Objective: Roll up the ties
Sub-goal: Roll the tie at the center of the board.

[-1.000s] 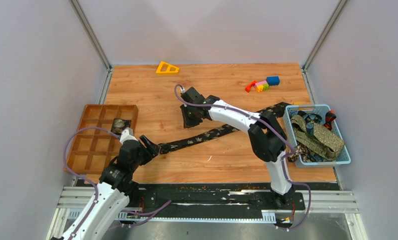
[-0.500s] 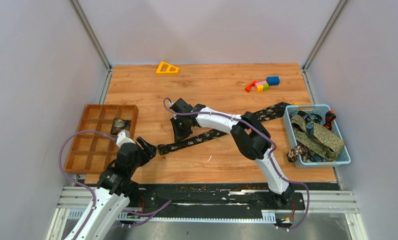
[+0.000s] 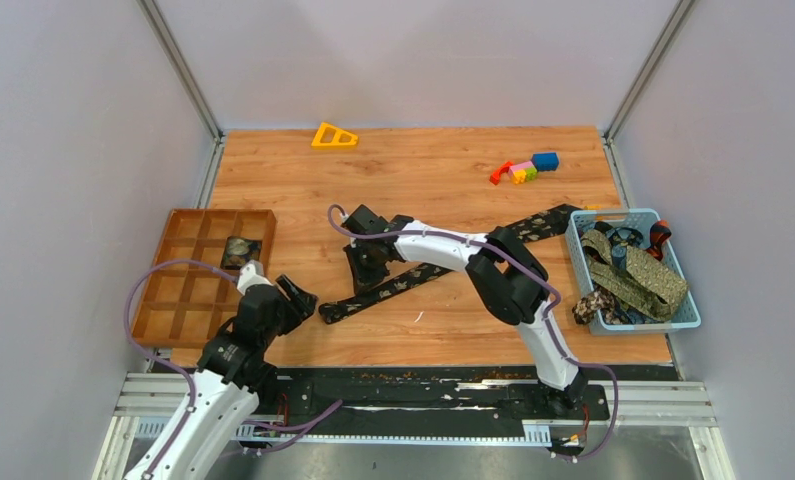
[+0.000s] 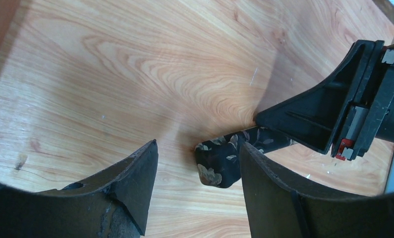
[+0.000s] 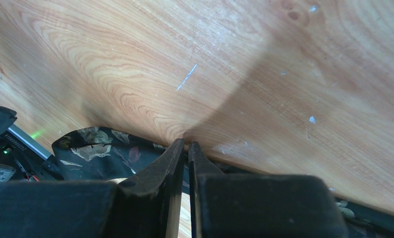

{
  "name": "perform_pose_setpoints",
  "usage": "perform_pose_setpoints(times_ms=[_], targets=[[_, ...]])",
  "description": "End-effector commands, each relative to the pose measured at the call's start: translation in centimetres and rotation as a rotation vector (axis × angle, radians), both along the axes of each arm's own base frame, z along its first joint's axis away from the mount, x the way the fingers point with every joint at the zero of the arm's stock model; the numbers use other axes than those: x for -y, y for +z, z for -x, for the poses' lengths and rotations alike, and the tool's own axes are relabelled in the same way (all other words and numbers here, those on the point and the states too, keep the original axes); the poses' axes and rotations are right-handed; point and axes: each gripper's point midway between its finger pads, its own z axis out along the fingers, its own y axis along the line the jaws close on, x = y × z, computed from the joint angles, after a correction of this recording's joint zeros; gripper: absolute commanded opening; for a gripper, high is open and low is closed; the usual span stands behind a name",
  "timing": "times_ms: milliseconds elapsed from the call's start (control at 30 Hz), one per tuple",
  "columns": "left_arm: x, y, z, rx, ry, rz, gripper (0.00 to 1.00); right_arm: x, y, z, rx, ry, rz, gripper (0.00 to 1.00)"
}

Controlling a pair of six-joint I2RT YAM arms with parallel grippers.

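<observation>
A black tie [image 3: 388, 287] with pale leaf patterns lies slantwise on the wooden table, running from near my left gripper up toward the blue basket. My right gripper [image 3: 361, 272] presses down on it close to its left end. In the right wrist view the jaws [image 5: 186, 144] stand pinched together on the tie's [image 5: 95, 148] far edge. My left gripper [image 3: 301, 298] hovers open just left of the tie's end. In the left wrist view that rounded end [image 4: 217, 163] lies between the fingers [image 4: 198, 144], nearer the right one.
A brown compartment tray [image 3: 188, 300] at the left holds a rolled tie [image 3: 237, 250]. The blue basket [image 3: 685, 300] at the right holds several more ties [image 3: 638, 275]. A yellow triangle [image 3: 333, 136] and coloured blocks [image 3: 523, 168] lie at the back.
My right gripper moved left and nearer, came down on the tie already closed. The tie's left end swung slightly toward the near edge. The left gripper barely moved.
</observation>
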Motion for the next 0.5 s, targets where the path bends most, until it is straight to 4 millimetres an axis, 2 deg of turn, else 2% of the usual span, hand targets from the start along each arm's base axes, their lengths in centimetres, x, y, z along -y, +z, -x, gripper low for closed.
perform_pose_setpoints(times_ms=[0,300,467], targets=[[1.2,-0.5,0.2,-0.034,-0.017,0.068,0.69,-0.1,2.8,-0.5,0.072,-0.011,-0.035,0.10],[5.1,-1.5,0.8,-0.152,-0.055,0.316,0.71,0.0,2.2,-0.2,0.064,-0.014,-0.044,0.09],[5.2,-2.0,1.3,-0.213,-0.012,0.342,0.70,0.2,1.8,-0.1,0.065,-0.017,-0.043,0.08]])
